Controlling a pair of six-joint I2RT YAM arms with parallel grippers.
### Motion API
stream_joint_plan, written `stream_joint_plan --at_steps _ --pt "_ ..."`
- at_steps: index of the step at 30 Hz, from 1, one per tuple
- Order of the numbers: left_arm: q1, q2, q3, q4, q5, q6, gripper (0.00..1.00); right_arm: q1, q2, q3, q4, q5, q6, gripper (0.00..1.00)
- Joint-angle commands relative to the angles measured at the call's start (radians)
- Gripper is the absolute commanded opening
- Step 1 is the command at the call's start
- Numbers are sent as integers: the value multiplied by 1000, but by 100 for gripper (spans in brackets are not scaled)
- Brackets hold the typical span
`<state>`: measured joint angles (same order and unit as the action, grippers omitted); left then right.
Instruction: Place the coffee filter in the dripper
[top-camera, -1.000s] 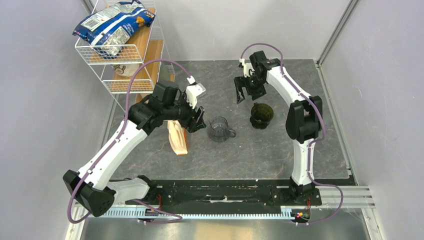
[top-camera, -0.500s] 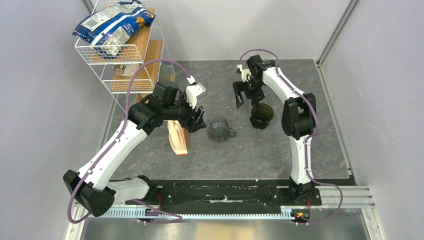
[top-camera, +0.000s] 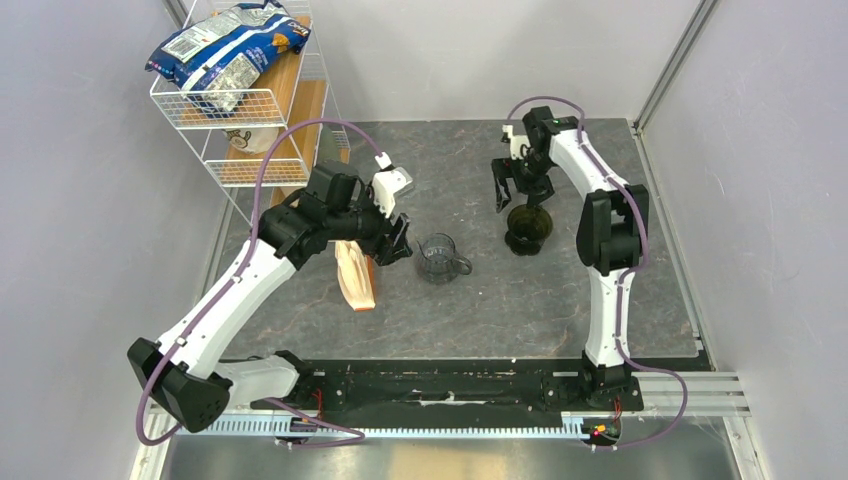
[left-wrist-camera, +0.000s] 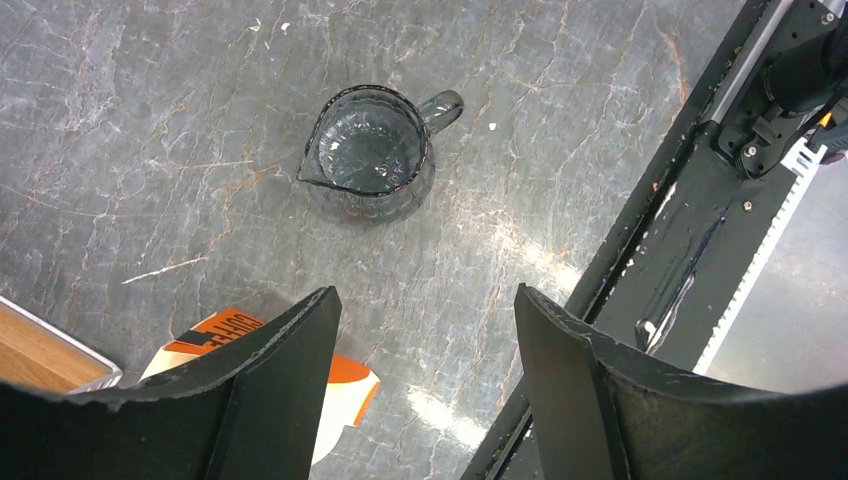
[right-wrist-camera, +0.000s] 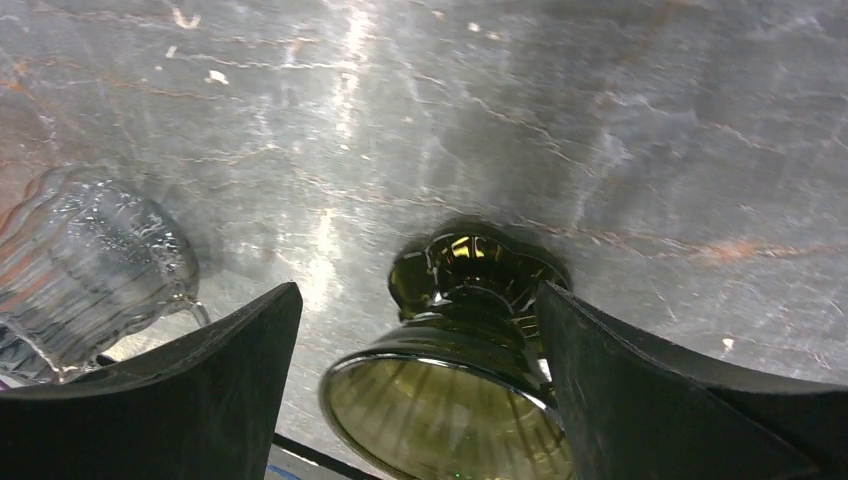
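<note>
Dripper (top-camera: 526, 228) stands upright on the tabletop (top-camera: 450, 320), at 3 o'clock from the glass cup (top-camera: 438, 258) in the top view. A second ago my right claw (top-camera: 512, 200) hung off at the dripper's 10 o'clock. It has since swung across and now sits just at the dripper's 12 o'clock, with the jaws spread wide and nothing in them. The left claw (top-camera: 398, 243) has not moved. It hovers at 9 o'clock from the cup, above the tan, orange-edged packet (top-camera: 356, 280).

From the left wrist, the left claw (left-wrist-camera: 425, 305) shows both jaws well apart and empty. The cup (left-wrist-camera: 370, 150) is at 12 o'clock, clear and ribbed with a spout and handle. An orange corner of the packet (left-wrist-camera: 340, 385) peeks past the left jaw at 7 o'clock. The dripper is out of this view.

From the right wrist, the right claw (right-wrist-camera: 418, 295) frames the dripper (right-wrist-camera: 450, 400) between its wide jaws, something the top view only hints at. I see a gap only on the left. The olive rim is nearest the lens. The cup (right-wrist-camera: 90, 260) lies at 9 o'clock.
</note>
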<state>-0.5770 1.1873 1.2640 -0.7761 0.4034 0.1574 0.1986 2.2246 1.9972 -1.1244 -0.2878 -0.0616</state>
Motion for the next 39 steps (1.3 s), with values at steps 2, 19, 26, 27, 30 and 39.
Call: stream_joint_plan --at_steps 2,19,26,27,30,39 --pt "9 13 -2 21 19 21 73 -45 -81 -46 -32 -27 -8 95" --pt "14 27 7 24 33 38 74 -118 -262 -309 -34 -181 130 97" --pt "15 34 11 30 41 34 74 -153 -299 -341 -34 -167 95 97" --pt "16 34 10 32 43 33 74 -160 -301 -341 -34 -163 81 97" --pt "15 34 12 37 43 32 74 -190 -330 -335 -32 -168 2 97" --pt "19 -30 -24 49 76 53 74 -252 -617 -449 -145 -266 -580 97"
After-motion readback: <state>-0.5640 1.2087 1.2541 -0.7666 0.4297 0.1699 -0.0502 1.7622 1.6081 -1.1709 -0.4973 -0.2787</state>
